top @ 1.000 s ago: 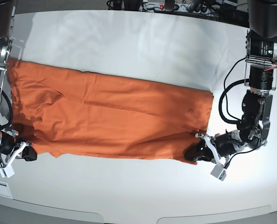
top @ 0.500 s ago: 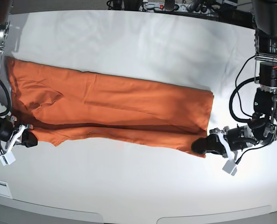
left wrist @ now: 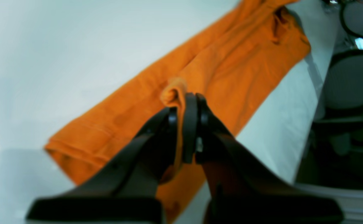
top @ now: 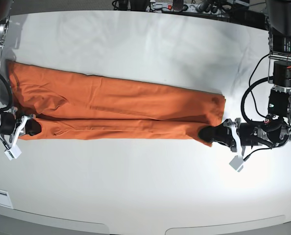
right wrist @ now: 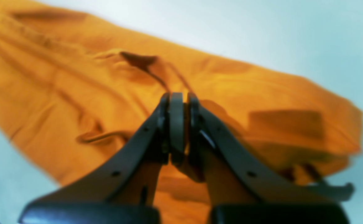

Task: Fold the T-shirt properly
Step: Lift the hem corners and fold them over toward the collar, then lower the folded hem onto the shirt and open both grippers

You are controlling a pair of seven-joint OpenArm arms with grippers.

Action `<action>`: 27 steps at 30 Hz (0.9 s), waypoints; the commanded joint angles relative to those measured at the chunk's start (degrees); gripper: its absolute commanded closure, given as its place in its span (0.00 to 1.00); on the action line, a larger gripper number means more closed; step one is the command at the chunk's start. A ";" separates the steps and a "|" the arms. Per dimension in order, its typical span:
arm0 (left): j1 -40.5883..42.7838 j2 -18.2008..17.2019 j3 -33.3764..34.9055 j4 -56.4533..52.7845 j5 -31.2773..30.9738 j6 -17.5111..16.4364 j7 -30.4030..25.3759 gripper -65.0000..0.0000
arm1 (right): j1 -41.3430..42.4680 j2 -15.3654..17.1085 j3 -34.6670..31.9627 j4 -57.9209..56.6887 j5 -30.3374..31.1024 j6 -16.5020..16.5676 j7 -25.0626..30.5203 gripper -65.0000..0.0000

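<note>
"How do the pincers stand?"

"The left gripper (left wrist: 186, 97) is closed, with a pinch of the orange T-shirt (top: 135, 95) between its fingertips. The right gripper (right wrist: 181, 97) is closed on the shirt too, nearer that cloth's other end."

"And where's the shirt?"

"On the white table (top: 145, 181), in a long band, its side toward the table's near edge gathered up along a crease between the two grippers. Both wrist views show overlapping layers and loose wrinkles."

"Any room around it?"

"Plenty. A broad bare strip of table runs between the shirt and the table's near edge, and another lies between it and the far edge. At the short ends it's tighter, as the arms stand over the table there."

"Which way does it point?"

"The long axis runs crosswise, roughly along the table's near edge. The shirt's far side slants: the end by the left gripper reaches closer to the table's far edge, so the band is deeper there and narrower by the right gripper. I can't tell which way the collar faces."

"Anything past the table?"

"Dark cables (top: 204, 7), beyond its far edge."
</note>
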 commanded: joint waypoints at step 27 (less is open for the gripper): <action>-1.81 -4.50 -0.44 0.83 -3.92 -0.52 6.13 1.00 | 1.36 3.85 0.55 0.81 3.61 0.32 -4.39 1.00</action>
